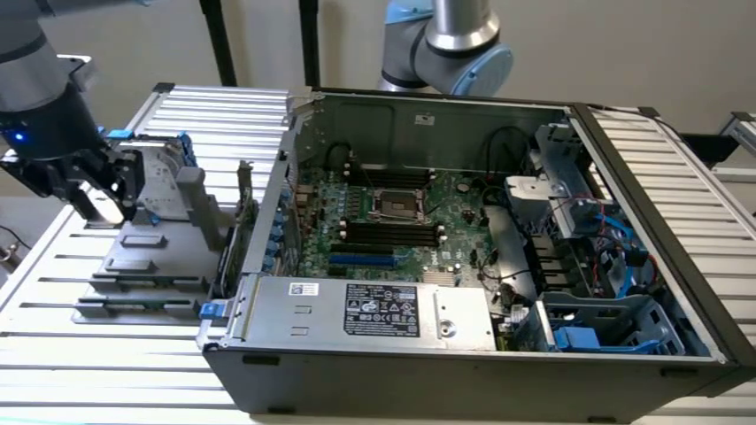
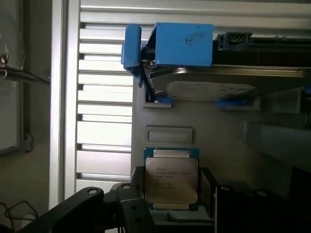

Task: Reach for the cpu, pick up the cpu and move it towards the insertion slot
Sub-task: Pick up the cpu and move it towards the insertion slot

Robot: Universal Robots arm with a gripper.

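On the exterior view's left side of the slatted bench (image 1: 71, 363), the gripper (image 1: 104, 208) hangs low over a grey holder (image 1: 142, 266) that stands just beside the computer case (image 1: 390, 372). Its jaws are parted around the cpu. In the wrist view the dark fingers (image 2: 130, 204) stand on either side of the cpu (image 2: 171, 179), gripping it by its edges. The cpu is held flat above the holder, silvery top up with printed lettering and a green rim around it. Just beyond it on the holder is a shallow oblong recess (image 2: 169, 134). Farther on, a hard drive (image 2: 228, 90) stands upright in a blue frame (image 2: 182, 44).

The case lies open on the bench. At its near edge sits a boxed power supply (image 1: 366, 310) with a label. Beside that, towards the exterior view's right, is a bay with blue plastic parts (image 1: 603, 328). Past the power supply lies the green board with its long black memory slots (image 1: 384, 232). Between them, well apart from the gripper, the insertion slot (image 1: 396, 205) shows a shiny frame and a dark centre. Behind the case's far wall rises a second arm (image 1: 455, 44).
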